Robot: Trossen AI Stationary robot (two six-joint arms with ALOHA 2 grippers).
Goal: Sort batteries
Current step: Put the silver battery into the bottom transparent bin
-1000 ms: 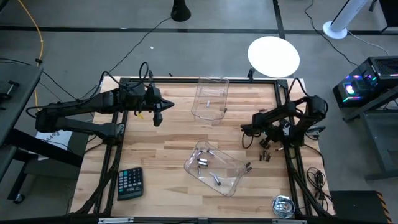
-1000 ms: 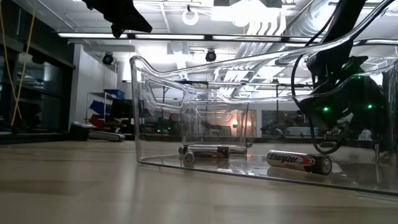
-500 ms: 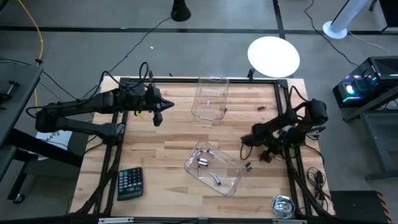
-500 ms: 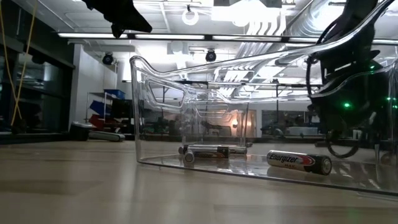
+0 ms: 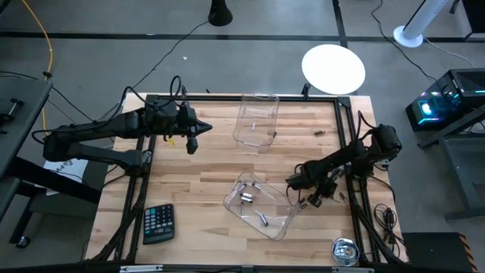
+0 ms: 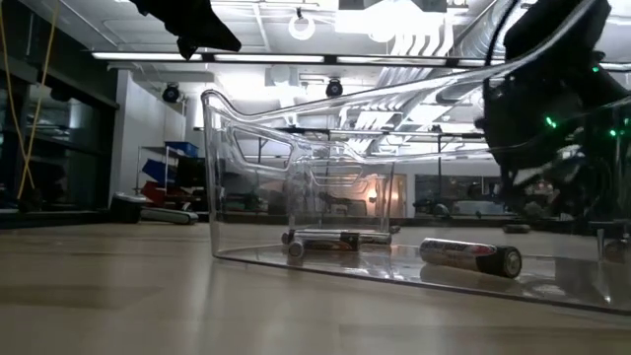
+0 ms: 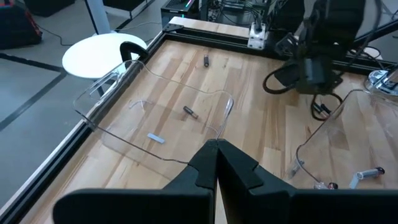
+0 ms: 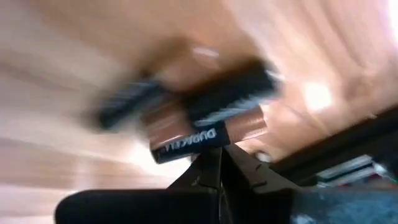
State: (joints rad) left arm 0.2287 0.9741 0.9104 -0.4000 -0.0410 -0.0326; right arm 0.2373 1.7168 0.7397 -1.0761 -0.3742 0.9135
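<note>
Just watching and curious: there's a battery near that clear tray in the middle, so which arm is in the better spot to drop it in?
The right. Its gripper is already down by a battery beside the near tray. The left gripper hangs shut, across the table.

Even overhead light; right wrist view motion-blurred; ceiling glare.

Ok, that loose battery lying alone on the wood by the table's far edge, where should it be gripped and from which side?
Grip the loose battery around its middle, straight down from above, jaws across its short width. It lies flat on bare wood, apart from the far tray, so both long sides look free; being round, it would likely roll from a sideways push.
</note>
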